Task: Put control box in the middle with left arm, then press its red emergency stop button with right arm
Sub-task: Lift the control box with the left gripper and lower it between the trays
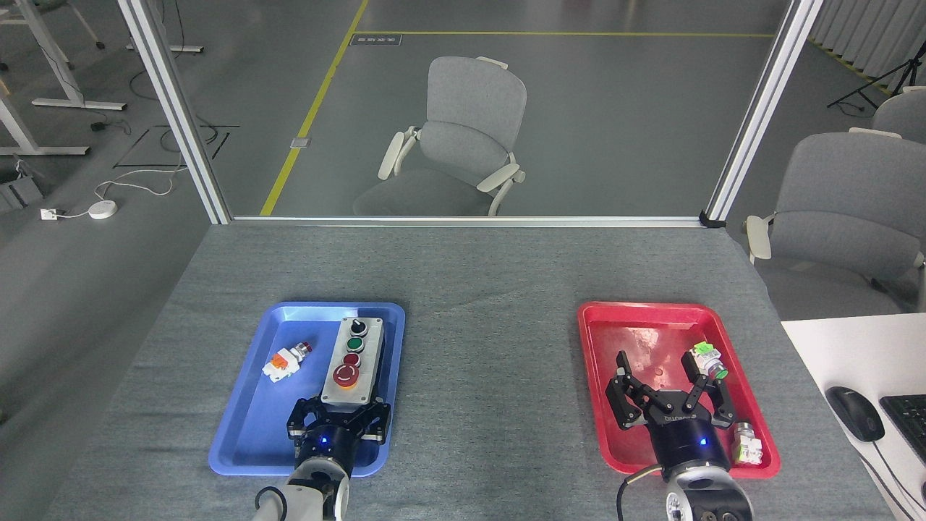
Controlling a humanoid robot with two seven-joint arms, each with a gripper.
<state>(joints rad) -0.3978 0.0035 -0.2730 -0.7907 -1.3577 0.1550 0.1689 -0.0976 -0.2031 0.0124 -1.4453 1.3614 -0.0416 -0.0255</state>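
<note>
no legible writing. the left black two-finger gripper (338,414) pinches the near end of the elongated light-grey control box (353,359) inside the blue plastic tray (239,427). the right black gripper (669,391) hangs spread over the red plastic tray (600,405); bare grey felt tabletop (485,362) lies between.

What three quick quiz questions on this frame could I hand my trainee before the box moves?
1. True or false: the control box already lies on the middle cloth.
2. Which tray does the right gripper hover over: A blue tray, B red tray?
3. Fill in: the left gripper is at the box's ____ end.

Key: 1 false; 2 B; 3 near.
</note>
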